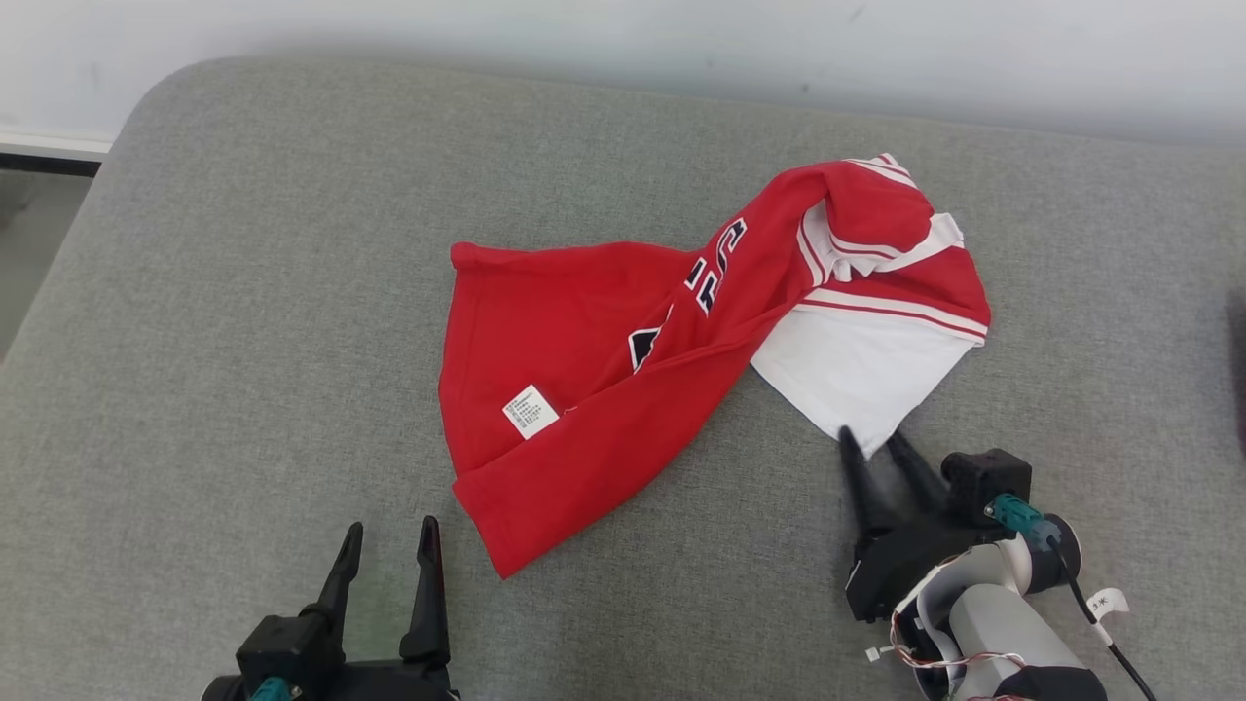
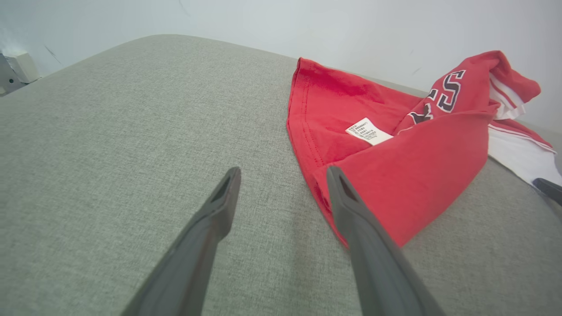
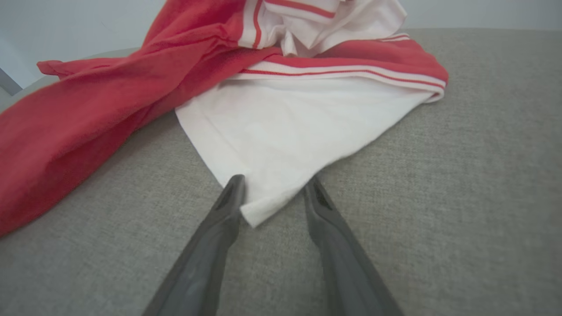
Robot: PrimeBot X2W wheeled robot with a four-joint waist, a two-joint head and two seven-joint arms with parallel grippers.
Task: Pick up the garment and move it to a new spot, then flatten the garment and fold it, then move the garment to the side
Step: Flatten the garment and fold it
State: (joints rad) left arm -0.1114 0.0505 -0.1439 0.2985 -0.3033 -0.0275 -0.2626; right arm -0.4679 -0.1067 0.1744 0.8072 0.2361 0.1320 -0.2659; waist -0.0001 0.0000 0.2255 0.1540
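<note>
Garment [image 1: 584, 389] [image 2: 408, 175] [image 3: 88, 123]: a red jersey with white parts, lying crumpled and partly twisted on the grey upholstered surface [image 1: 214, 341], a little right of centre in the head view. The red body spreads toward the near left and ends in a folded point close to the front edge. A white care label [image 1: 531, 411] [image 2: 368, 131] lies face up on the red cloth. Dark lettering with white outline [image 1: 720, 263] [image 2: 452, 90] shows along a raised fold and cannot be read in full. At the far right the cloth is bunched, with red-and-white striped trim [image 1: 896, 307] [image 3: 342, 72] above a flat white panel [image 1: 857, 370] [image 3: 285, 131] that tapers to a corner pointing toward the robot. Right tool [image 1: 871, 440] [image 3: 274, 184]: low at that corner, its two fingers set narrowly apart, one on each side of the white tip. A gap remains and the cloth is not pinched; whether the left-hand finger touches the hem cannot be told. One of this tool's fingers also appears at the right edge of the left wrist view [image 2: 549, 189]. Left tool [image 1: 391, 529] [image 2: 283, 173]: at the near left, fingers spread moderately wide and holding nothing, just beside the red folded point and clear of it in the head view. In its own wrist view, the right-hand finger overlaps the red edge; contact cannot be confirmed. A pale wall [image 1: 584, 29] stands behind the surface.
</note>
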